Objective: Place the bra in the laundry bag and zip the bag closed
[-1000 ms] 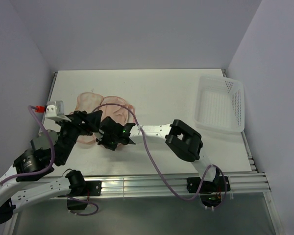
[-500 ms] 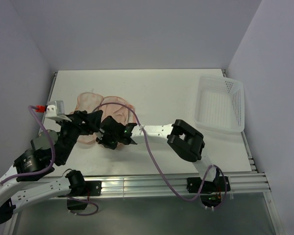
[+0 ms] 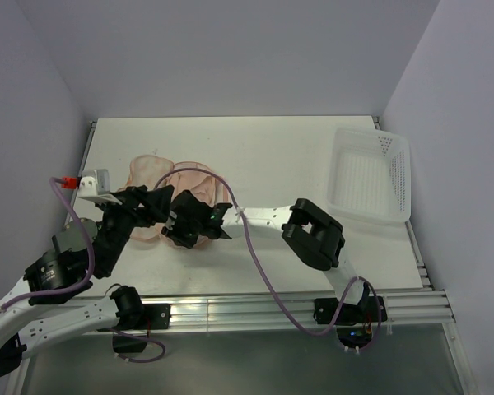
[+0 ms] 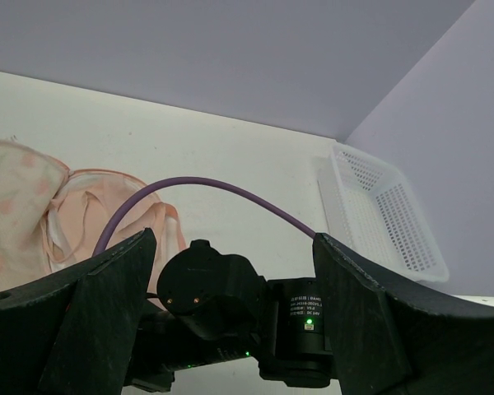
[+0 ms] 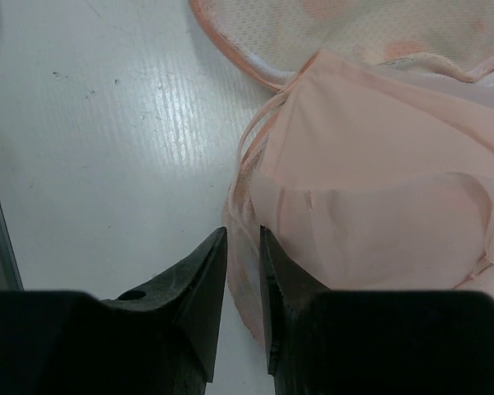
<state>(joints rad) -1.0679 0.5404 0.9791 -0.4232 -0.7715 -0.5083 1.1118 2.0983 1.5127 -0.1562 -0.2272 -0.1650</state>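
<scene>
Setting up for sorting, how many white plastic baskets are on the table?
1. The white basket sits at the right edge of the table; no other shows, and none seems hidden.

Soft, matt peach cloth bra at right. The laundry bag at top shows fine mesh fabric. The white table looks faintly ribbed and scuffed. The basket is perforated white plastic.

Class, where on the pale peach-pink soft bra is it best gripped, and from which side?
Probably grip the pale peach-pink soft bra at its thin strapped edge beside the white table, coming from that table side: the edge stands free there, while the far side meets the mesh-lined laundry pouch.
</scene>
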